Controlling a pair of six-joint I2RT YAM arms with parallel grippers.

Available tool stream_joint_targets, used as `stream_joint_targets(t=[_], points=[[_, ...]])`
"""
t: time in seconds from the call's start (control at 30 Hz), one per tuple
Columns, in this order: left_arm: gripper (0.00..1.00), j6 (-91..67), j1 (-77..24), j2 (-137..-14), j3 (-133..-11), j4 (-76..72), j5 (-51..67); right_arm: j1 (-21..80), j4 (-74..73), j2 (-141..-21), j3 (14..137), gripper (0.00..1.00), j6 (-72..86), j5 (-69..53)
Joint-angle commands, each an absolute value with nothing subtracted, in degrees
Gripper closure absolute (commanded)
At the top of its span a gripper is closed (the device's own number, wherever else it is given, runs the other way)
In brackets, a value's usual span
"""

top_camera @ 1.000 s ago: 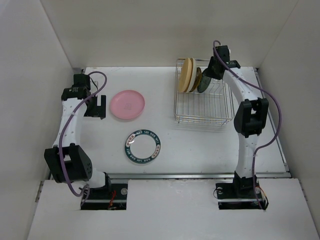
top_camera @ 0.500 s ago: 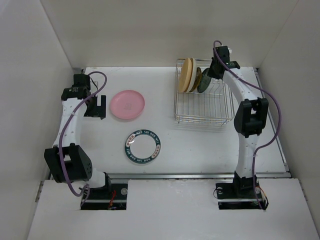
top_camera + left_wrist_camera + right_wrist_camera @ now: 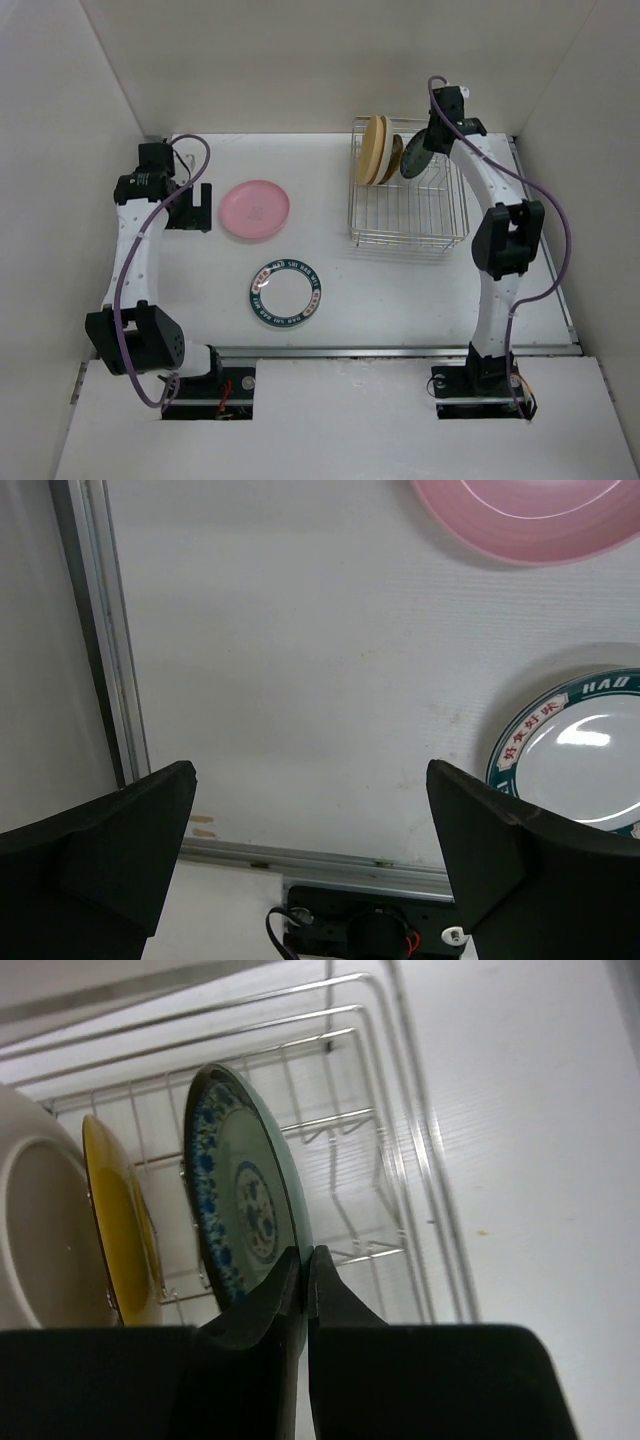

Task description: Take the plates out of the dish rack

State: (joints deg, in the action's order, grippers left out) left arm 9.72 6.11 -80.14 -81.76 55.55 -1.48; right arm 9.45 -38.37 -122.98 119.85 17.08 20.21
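Note:
The dish rack (image 3: 408, 225) stands at the back right with four plates on edge in its far end. My right gripper (image 3: 428, 143) is shut on the top rim of the rightmost one, a dark green plate (image 3: 245, 1190) with a blue pattern; both fingers (image 3: 270, 1310) pinch its edge. Beside it stand a yellow plate, a pale plate and a tan plate (image 3: 375, 150). A pink plate (image 3: 255, 209) and a white plate with a teal rim (image 3: 286, 293) lie flat on the table. My left gripper (image 3: 190, 208) hangs open and empty just left of the pink plate.
The rack's wire bars (image 3: 400, 1150) run under and behind the held plate, and its near half holds nothing. A metal rail (image 3: 100, 630) marks the table's left edge. White walls close in the back and both sides.
My right gripper has shut on the green plate's rim, and its wrist has shifted slightly back and right with the plate. The left wrist has barely moved, still open.

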Motion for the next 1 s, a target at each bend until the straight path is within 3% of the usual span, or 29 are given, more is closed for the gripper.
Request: stream_joint_targets(t=[0.0, 0.23, 0.37, 0.63, 0.97], points=[[0.0, 10.0, 6.2, -77.8, -84.4, 57.7, 2.0, 9.7, -36.8, -111.6, 124.5, 1.0, 14.3, 27.4], [0.0, 10.0, 6.2, -76.6, -86.6, 58.7, 4.3, 11.3, -37.4, -102.3, 123.9, 1.0, 8.4, 35.7], [0.0, 10.6, 6.2, -76.0, -88.2, 59.9, 10.4, 14.8, -35.0, -95.1, 116.1, 1.0, 7.7, 33.7], [0.02, 13.1, 5.7, -76.0, -91.7, 61.1, 29.4, 26.2, -25.1, -87.0, 98.9, 1.0, 10.6, 7.7], [0.02, 15.6, 1.7, -77.2, -88.9, 62.1, 30.4, 38.3, -11.5, -96.7, 94.7, 1.0, 13.8, -13.2]])
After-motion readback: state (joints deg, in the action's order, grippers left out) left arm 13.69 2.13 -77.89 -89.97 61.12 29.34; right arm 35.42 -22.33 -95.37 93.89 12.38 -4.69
